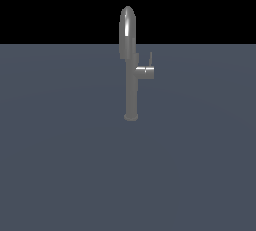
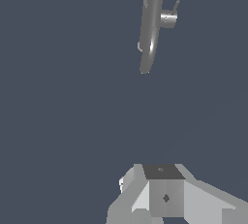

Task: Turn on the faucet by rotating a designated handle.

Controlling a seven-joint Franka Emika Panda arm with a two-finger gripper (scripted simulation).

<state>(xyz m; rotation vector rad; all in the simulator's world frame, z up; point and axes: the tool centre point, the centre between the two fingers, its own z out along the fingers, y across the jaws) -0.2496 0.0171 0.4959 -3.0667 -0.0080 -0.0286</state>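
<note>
Faucet in grey metal stands upright on a flat dark slate-blue floor, just above the middle of the exterior view. It is a tall, slim column on a small round base, topped by a high arched spout with a bright highlight that rises into the black background. The handle juts from the column toward 3 o'clock (the exterior view's right) as a short horizontal stub, and a thin flat lever at its end points up toward 12 o'clock.

In the wrist view the faucet sits far off, with the handle sticking out from its side. The gripper shows only as pale grey blocky housing at the frame edge, well apart from the faucet. Its fingertips are out of sight, so whether the pincer is released or clenched cannot be told. It touches nothing.
</note>
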